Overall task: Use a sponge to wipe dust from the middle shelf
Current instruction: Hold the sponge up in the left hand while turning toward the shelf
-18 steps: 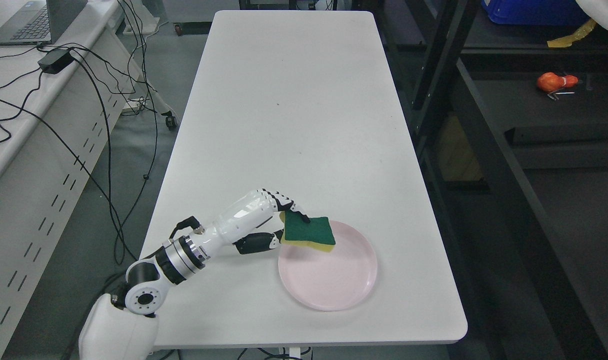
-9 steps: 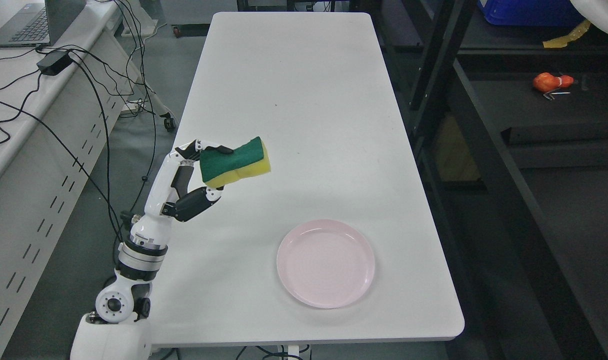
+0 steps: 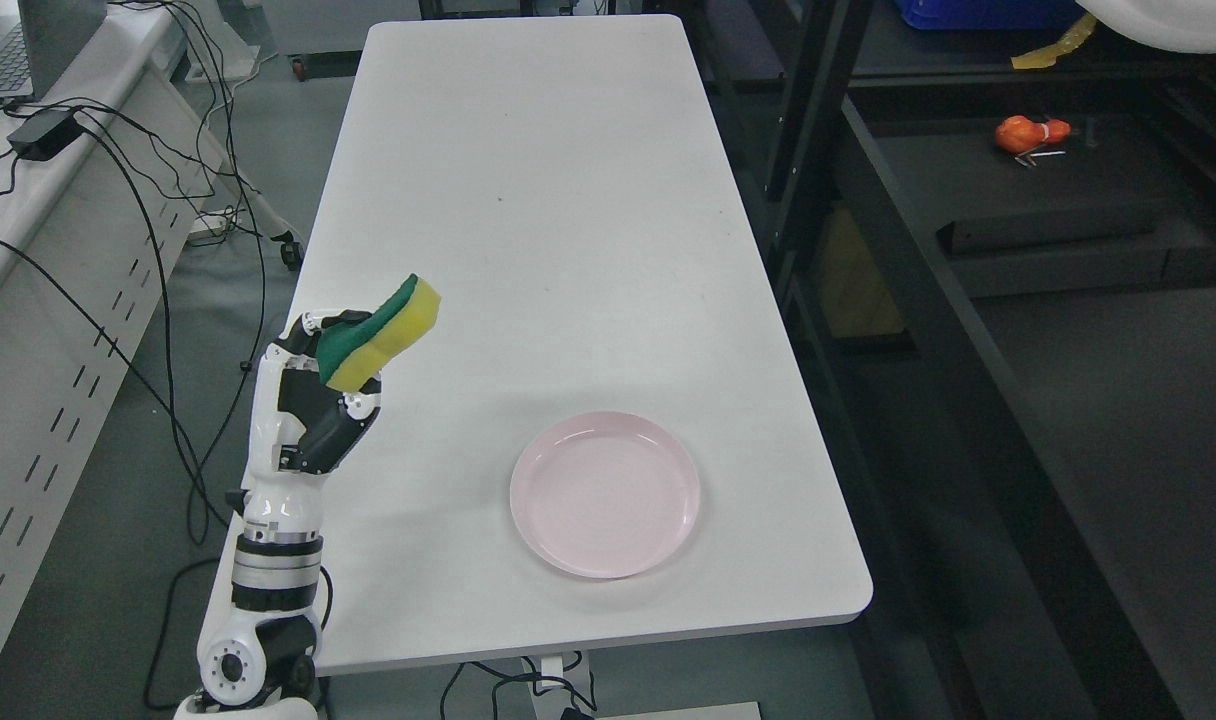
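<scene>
- Left hand [image 3: 313, 400] raised over the desk's [image 3: 528, 200] left edge, fingers clamped on the sponge [image 3: 380, 333], tilted, green side left.
- Pink plate [image 3: 605, 494] sits apart, near the front.

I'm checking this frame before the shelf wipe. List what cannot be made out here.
- Right arm: not in the head view at all.
- Left hand: the sponge covers its fingertips, so the contact points are hidden.
- Black shelf rack: cut off by the top and right edges; which level is the middle shelf is unclear.
- Orange object on the rack: too small to identify.
- Laptop: cropped by the upper left corner.
</scene>
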Tool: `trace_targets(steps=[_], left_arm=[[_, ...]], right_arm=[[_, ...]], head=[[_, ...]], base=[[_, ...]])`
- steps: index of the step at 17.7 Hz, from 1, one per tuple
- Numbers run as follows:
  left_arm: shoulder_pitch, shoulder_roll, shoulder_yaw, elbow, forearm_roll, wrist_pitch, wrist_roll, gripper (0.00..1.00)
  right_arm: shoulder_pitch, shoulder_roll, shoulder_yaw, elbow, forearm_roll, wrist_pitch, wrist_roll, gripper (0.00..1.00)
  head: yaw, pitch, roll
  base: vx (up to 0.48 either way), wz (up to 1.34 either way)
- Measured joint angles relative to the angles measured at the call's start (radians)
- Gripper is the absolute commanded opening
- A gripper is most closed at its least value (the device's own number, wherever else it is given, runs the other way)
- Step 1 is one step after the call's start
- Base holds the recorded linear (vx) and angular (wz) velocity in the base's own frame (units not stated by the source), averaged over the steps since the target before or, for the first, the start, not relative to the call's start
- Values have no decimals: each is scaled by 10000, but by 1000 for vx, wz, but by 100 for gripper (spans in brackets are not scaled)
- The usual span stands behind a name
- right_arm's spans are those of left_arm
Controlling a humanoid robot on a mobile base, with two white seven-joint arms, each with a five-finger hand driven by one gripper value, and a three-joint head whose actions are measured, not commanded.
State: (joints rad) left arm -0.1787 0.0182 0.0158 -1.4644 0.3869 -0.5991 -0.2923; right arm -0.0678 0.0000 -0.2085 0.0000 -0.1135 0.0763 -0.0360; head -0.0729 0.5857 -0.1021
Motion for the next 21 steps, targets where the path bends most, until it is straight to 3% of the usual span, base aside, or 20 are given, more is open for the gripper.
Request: trace_targets(steps=[7,21], left_arm=[[501,-91,181,-265,319,957,74,0],[1953,-159,-335,-1230,382,972,-331,0]], right_arm=[[0,0,0,0,0,0,0,100],[-4,0,0,0,0,0,1,100]], head=[[0,0,0],[0,0,0]], base=[[-158,-399],[-267,-542]])
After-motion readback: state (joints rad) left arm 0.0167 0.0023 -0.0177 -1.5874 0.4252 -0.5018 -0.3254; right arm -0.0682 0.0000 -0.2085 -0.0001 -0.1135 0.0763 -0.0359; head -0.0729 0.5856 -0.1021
